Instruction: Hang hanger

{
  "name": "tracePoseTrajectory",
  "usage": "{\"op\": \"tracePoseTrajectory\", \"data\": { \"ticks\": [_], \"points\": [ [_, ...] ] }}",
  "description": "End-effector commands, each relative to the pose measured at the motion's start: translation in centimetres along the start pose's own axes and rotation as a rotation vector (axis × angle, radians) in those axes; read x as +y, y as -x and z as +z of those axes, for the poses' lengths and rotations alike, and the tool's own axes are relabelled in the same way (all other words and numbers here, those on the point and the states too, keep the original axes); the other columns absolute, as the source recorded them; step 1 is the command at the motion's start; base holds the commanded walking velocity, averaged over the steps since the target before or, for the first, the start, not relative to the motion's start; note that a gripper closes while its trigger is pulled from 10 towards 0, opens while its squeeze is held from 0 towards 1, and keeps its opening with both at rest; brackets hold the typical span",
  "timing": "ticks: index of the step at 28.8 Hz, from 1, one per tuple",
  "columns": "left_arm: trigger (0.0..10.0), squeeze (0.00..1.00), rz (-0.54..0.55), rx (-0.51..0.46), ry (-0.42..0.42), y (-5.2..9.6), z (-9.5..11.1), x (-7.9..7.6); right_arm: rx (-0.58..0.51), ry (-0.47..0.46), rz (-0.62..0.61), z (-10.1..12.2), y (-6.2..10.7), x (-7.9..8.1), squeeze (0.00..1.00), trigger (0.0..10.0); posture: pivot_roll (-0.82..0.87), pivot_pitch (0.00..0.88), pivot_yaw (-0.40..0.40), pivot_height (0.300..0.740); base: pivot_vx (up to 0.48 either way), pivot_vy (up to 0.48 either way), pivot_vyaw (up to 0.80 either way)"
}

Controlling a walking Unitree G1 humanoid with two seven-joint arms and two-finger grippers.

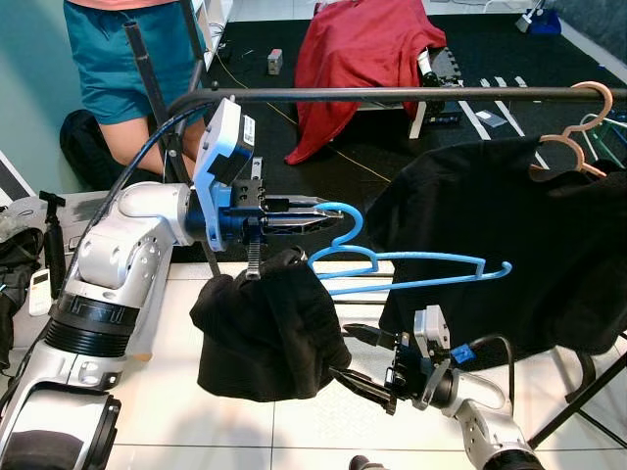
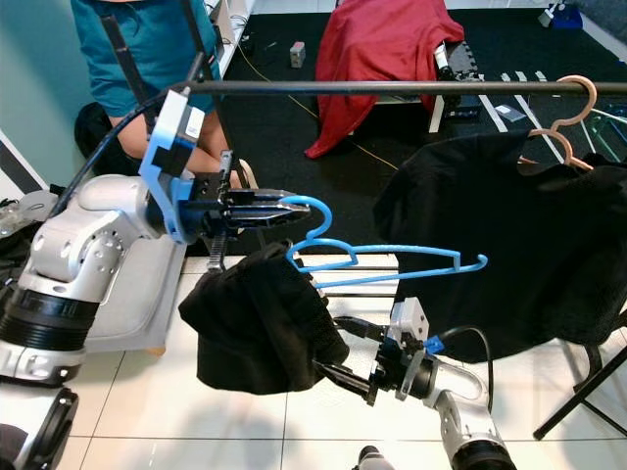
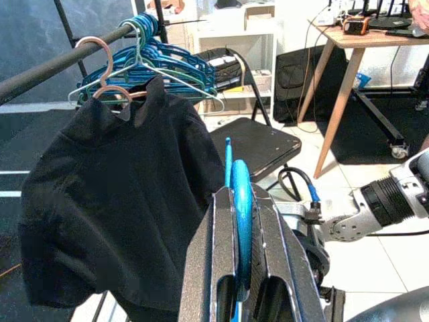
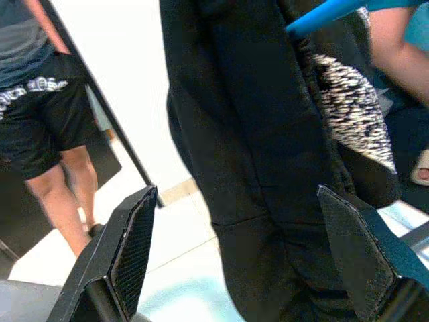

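at centre frame the left gripper [image 1: 318, 217] has its fingers clamped on the blue hanger [image 1: 411, 269] hook, below the rail [image 1: 392, 94], garment [image 1: 266, 328] bunched beneath, right gripper [image 1: 358, 360] spread wide beside it; next, fit the garment fully onto the hanger.

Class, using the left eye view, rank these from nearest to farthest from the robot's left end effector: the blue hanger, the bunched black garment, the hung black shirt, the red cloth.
1. blue hanger: its hook is gripped in the left end effector.
2. bunched black garment: directly beneath it.
3. hung black shirt: on the rail, to the robot's right.
4. red cloth: far behind, across the dark floor.
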State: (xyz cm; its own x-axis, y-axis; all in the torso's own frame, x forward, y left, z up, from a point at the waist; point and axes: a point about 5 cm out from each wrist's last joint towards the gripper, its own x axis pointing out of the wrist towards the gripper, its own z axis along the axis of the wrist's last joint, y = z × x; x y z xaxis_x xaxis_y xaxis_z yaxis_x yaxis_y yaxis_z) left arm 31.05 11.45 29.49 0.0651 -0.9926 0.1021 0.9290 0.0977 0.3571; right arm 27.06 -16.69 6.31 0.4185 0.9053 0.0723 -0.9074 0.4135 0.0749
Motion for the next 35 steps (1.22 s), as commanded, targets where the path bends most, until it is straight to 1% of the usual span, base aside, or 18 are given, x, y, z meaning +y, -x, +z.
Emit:
{"op": "tracePoseTrajectory", "data": {
  "ticks": [1,7,14,19,21,22,24,26,28,29,31,32,33,34,35],
  "points": [
    [0.0,0.0,-0.023,-0.028,-0.033,-0.2,1.1,-0.1,-0.005,0.008,-0.028,-0.2,0.1,0.0,0.0,10.0,-0.04,0.187,0.037,0.74,0.0,0.0,0.0],
    [0.0,0.0,-0.019,-0.014,-0.033,-0.1,0.8,-0.1,-0.025,0.048,-0.072,0.6,0.4,-0.8,0.0,10.0,-0.04,0.181,0.034,0.74,0.0,0.0,0.0],
    [0.0,0.0,-0.02,-0.018,-0.03,-0.1,0.9,-0.3,-0.026,0.056,-0.077,0.7,0.5,-0.9,0.0,10.0,-0.04,0.173,0.032,0.74,0.0,0.0,0.0],
    [0.0,0.0,-0.028,-0.031,-0.032,-0.3,1.3,-0.3,-0.031,0.049,-0.043,0.6,-0.8,-0.7,0.0,10.0,-0.03,0.174,0.035,0.74,0.0,0.0,0.0],
    [0.0,0.0,-0.028,-0.031,-0.032,-0.3,1.3,-0.3,-0.031,0.049,-0.043,0.6,-0.8,-0.7,0.0,10.0,-0.03,0.174,0.035,0.74,0.0,0.0,0.0],
    [0.0,0.0,-0.03,-0.034,-0.032,-0.5,1.3,-0.4,-0.035,0.045,-0.033,0.7,-1.3,-0.7,0.0,10.0,-0.03,0.175,0.035,0.74,0.0,0.0,0.0],
    [0.0,0.0,-0.03,-0.034,-0.032,-0.5,1.3,-0.4,-0.035,0.045,-0.033,0.7,-1.3,-0.7,0.0,10.0,-0.03,0.175,0.035,0.74,0.0,0.0,0.0],
    [0.0,0.0,-0.033,-0.043,-0.03,-0.7,1.4,-0.4,-0.041,0.041,-0.011,1.0,-2.5,-0.9,0.0,10.0,-0.03,0.183,0.034,0.74,0.0,0.0,0.0],
    [0.0,0.0,-0.033,-0.043,-0.03,-0.7,1.4,-0.4,-0.041,0.041,-0.011,1.0,-2.5,-0.9,0.0,10.0,-0.03,0.183,0.034,0.74,0.0,0.0,0.0],
    [0.0,0.0,-0.034,-0.047,-0.029,-0.8,1.4,-0.4,-0.044,0.04,0.0,1.1,-3.1,-0.9,0.0,10.0,-0.03,0.189,0.03,0.74,0.0,0.0,0.0],
    [0.0,0.0,-0.034,-0.047,-0.029,-0.8,1.4,-0.4,-0.044,0.04,0.0,1.1,-3.1,-0.9,0.0,10.0,-0.03,0.189,0.03,0.74,0.0,0.0,0.0],
    [0.0,0.0,-0.033,-0.049,-0.028,-0.8,1.4,-0.4,-0.048,0.037,0.01,1.3,-3.5,-1.0,0.0,10.0,-0.03,0.19,0.03,0.74,0.0,0.0,0.0],
    [0.0,0.0,-0.033,-0.049,-0.028,-0.8,1.4,-0.4,-0.048,0.037,0.01,1.3,-3.5,-1.0,0.0,10.0,-0.03,0.19,0.03,0.74,0.0,0.0,0.0],
    [0.0,0.0,-0.031,-0.05,-0.027,-0.8,1.4,-0.4,-0.056,0.029,0.02,1.4,-3.8,-1.0,0.0,3.1,-0.03,0.194,0.029,0.74,0.0,0.0,0.0],
    [0.0,0.0,-0.031,-0.05,-0.027,-0.8,1.4,-0.4,-0.056,0.029,0.02,1.4,-3.8,-1.0,0.0,3.1,-0.03,0.194,0.029,0.74,0.0,0.0,0.0]
  ]
}}
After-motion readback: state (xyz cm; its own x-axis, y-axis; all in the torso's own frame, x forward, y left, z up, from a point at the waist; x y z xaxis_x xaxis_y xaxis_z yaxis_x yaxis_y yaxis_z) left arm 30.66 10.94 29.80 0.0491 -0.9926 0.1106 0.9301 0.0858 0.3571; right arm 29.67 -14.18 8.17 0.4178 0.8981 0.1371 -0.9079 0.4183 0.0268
